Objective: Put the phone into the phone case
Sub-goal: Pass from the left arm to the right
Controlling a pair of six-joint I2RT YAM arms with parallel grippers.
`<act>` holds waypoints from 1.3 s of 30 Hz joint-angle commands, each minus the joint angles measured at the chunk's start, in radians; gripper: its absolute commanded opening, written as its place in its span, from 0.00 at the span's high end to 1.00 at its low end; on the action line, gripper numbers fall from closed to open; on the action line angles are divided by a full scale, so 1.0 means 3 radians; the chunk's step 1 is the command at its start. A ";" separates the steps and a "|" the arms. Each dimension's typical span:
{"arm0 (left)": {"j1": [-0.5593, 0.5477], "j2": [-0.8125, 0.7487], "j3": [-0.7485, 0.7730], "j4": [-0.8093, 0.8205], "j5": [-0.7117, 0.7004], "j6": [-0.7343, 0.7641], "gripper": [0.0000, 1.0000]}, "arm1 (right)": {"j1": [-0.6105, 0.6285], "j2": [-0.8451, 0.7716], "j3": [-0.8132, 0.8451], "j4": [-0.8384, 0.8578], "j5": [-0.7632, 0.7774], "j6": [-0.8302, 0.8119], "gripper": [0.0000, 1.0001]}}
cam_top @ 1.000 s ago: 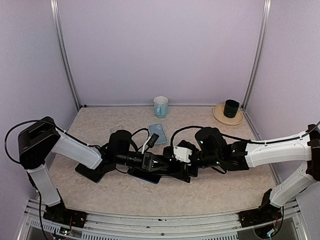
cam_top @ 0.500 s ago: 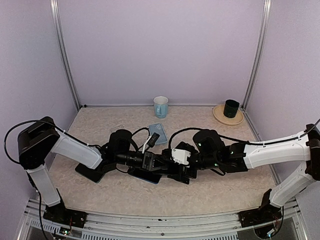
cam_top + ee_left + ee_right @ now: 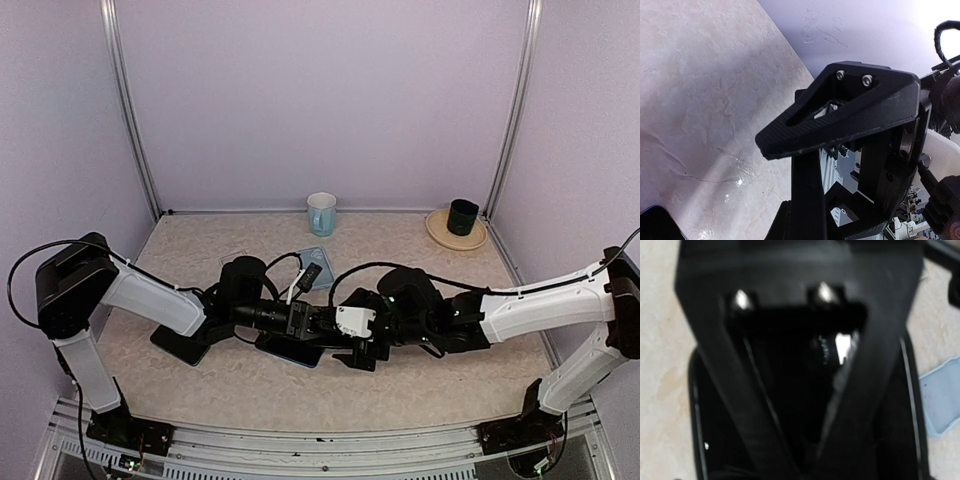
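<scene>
The dark phone (image 3: pixel 288 351) lies flat on the table in front of centre. My left gripper (image 3: pixel 316 325) hangs over its far edge, closed on a thin black thing. In the left wrist view the left gripper (image 3: pixel 771 149) is above the table, and a phone corner (image 3: pixel 654 223) shows at the bottom left. My right gripper (image 3: pixel 347 347) is well above the table at that black thing, with its jaws wide. The right wrist view is dark and blurred, with the phone (image 3: pixel 715 450) filling it. The light blue phone case (image 3: pixel 320 258) lies apart behind the grippers, and shows as the case (image 3: pixel 942 400) at the right edge.
A pale blue mug (image 3: pixel 321 213) stands at the back centre. A black cup (image 3: pixel 462 216) sits on a tan plate (image 3: pixel 440 234) at the back right. A dark flat thing (image 3: pixel 178 344) lies under my left forearm. A faint clear flat outline (image 3: pixel 234 256) lies at the left.
My right arm has lowered its gripper a little beside the left gripper. The left arm and the phone have not moved.
</scene>
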 commanded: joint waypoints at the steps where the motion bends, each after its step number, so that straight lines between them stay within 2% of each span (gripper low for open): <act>1: -0.0018 -0.0094 0.0139 0.0159 0.0035 0.0007 1.00 | 0.0140 0.0062 0.0047 0.0195 0.0345 -0.0133 0.02; 6: -0.0017 -0.0067 0.0151 0.0166 0.0041 -0.0009 1.00 | 0.0195 0.0065 0.0026 0.0254 0.0519 -0.0194 0.09; 14: -0.0017 -0.0041 0.0137 0.0191 0.0036 -0.0028 1.00 | 0.0219 0.0061 0.0033 0.0218 0.0515 -0.0205 0.30; 17: -0.0017 -0.0030 0.0127 0.0231 0.0045 -0.0053 0.99 | 0.0227 0.0032 -0.0003 0.0249 0.0481 -0.0216 0.31; 21: -0.0011 -0.0035 0.0125 0.0249 0.0056 -0.0061 0.83 | 0.0228 -0.0002 -0.0033 0.0302 0.0494 -0.0189 0.33; 26: 0.0032 -0.0110 0.0073 0.0300 0.0056 -0.0061 0.55 | 0.0228 -0.0035 -0.0036 0.0302 0.0539 -0.0129 0.33; 30: 0.0119 -0.0236 -0.0027 0.0288 0.0051 -0.0046 0.45 | 0.0228 -0.0038 -0.0051 0.0306 0.0578 -0.0079 0.33; 36: 0.0217 -0.0431 -0.0151 0.0151 -0.0012 0.0034 0.36 | 0.0211 -0.0033 -0.0047 0.0316 0.0641 -0.0011 0.33; 39: 0.0277 -0.0507 -0.0215 0.0081 -0.0121 0.0066 0.26 | 0.0183 -0.0038 -0.0049 0.0333 0.0652 0.0042 0.33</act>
